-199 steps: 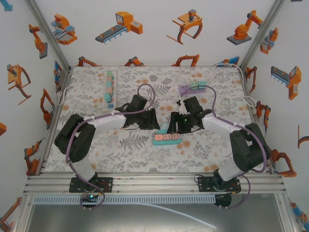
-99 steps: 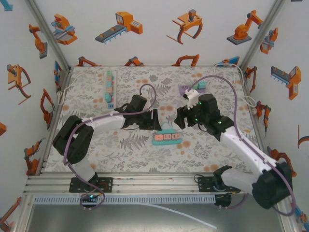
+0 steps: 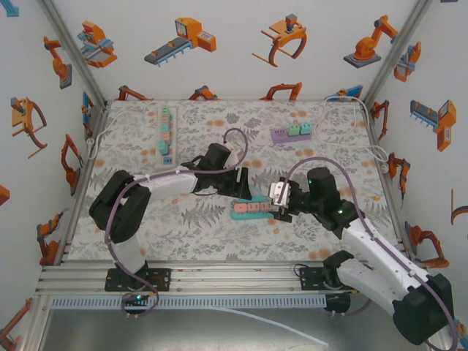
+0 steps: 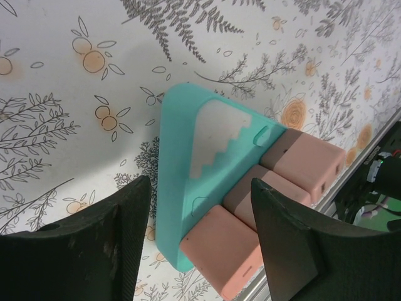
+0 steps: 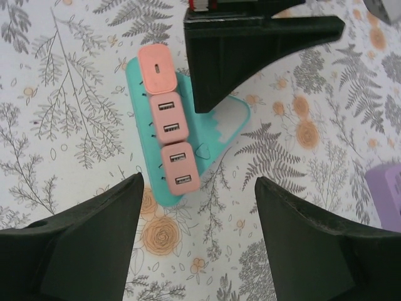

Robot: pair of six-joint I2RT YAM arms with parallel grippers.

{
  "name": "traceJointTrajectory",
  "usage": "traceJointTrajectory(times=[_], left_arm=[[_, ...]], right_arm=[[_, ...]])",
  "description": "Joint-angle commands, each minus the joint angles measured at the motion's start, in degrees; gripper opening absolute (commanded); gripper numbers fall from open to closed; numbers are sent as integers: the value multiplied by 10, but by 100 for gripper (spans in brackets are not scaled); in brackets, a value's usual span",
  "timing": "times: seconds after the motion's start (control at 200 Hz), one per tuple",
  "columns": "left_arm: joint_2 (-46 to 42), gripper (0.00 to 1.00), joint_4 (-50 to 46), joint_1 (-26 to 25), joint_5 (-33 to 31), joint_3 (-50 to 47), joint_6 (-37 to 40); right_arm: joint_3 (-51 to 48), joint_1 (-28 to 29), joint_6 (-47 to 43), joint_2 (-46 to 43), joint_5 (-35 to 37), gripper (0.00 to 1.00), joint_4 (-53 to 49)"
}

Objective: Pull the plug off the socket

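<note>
Left hand open, teal socket between fingers.

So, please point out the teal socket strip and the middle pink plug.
teal socket strip (image 5: 210, 150), right wrist view, bare teal face.
middle pink plug (image 5: 166, 118), right wrist view, its port face.

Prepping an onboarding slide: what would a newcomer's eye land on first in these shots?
The teal power strip mid-table, with three pink plugs in a row on it. Both arms point at it: the left hand open over its left end, the right hand open at its right end. Two more strips lie at the back, a green-and-pink one on the left and a purple one on the right.
</note>
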Motion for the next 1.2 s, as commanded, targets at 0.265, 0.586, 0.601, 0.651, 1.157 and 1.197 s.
traceJointTrajectory(times=[0.265,0.586,0.601,0.651,1.157,1.197], left_arm=[[23,62,-22,-1,35,13,17],[40,58,-55,-5,20,10,33],[42,58,-58,-5,18,10,34],[44,56,-65,-6,15,9,35],[83,44,-160,-35,-127,-19,8],[87,44,-167,-35,-132,-20,7]], right_arm=[[22,28,-110,124,0,60,21],[28,29,-117,192,-13,35,54],[28,29,-116,193,-15,35,56],[28,30,-111,198,-25,32,67],[59,66,17,253,-61,19,190],[63,66,17,255,-71,19,184]])
